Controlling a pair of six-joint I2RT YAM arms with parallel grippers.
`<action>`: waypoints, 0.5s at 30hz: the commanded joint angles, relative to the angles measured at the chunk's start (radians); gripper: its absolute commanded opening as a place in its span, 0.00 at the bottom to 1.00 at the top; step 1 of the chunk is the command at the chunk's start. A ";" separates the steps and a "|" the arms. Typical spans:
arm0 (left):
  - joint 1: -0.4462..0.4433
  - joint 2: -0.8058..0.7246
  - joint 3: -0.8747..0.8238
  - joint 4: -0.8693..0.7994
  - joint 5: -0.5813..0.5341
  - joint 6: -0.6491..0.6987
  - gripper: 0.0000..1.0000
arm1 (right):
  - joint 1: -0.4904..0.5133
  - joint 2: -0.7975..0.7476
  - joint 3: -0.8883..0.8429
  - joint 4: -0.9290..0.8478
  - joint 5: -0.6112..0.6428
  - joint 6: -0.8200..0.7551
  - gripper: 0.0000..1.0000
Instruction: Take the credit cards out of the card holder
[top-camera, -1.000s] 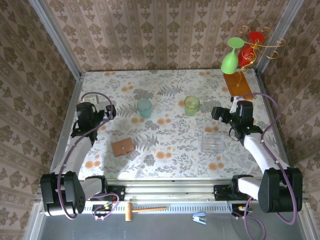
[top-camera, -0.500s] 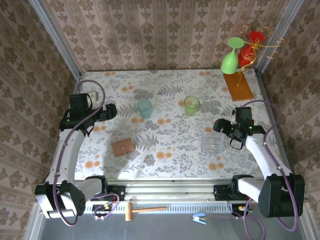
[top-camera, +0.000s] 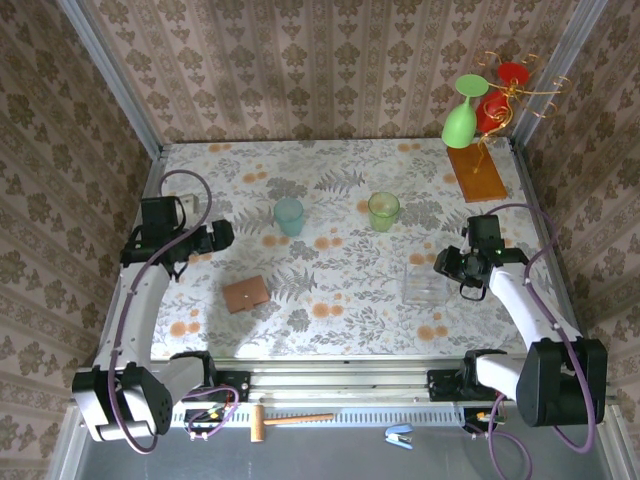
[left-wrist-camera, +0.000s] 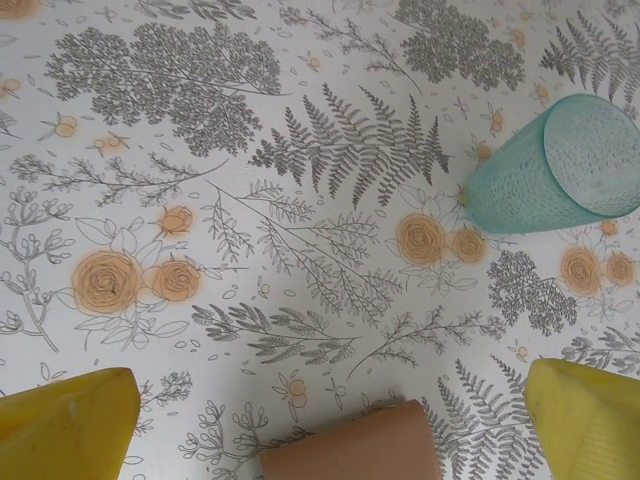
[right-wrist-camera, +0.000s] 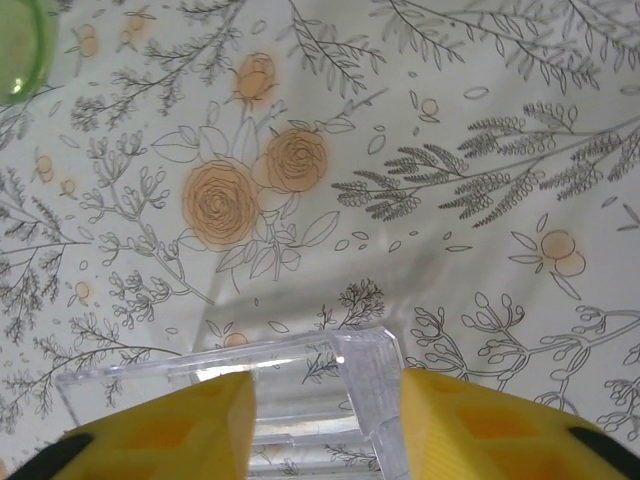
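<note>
On the bench, top cam: closed card holder left-centre. R wrist cam: clear box corner inside R pincer, half-spread, contact unclear. L pincer spread wide, empty.

table: floral cloth | on it: card holder, teal cup, green cup, clear box, glass stand

Left arm: rises from base at near left, bends inward at wrist. Left gripper: points toward table centre, yellow fingers spread wide. Right arm: angles up from near right. Right gripper: points left, tilts downward, fingers partly apart.
</note>
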 joint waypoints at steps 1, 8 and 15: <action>0.019 -0.046 -0.017 0.024 0.008 0.020 1.00 | 0.000 0.019 0.027 -0.022 0.016 -0.009 0.37; 0.027 -0.059 -0.025 0.023 -0.005 0.020 1.00 | 0.000 0.029 0.023 -0.010 0.043 -0.033 0.31; 0.027 -0.075 -0.029 0.021 -0.030 0.020 1.00 | 0.000 0.051 0.020 0.002 0.037 -0.055 0.27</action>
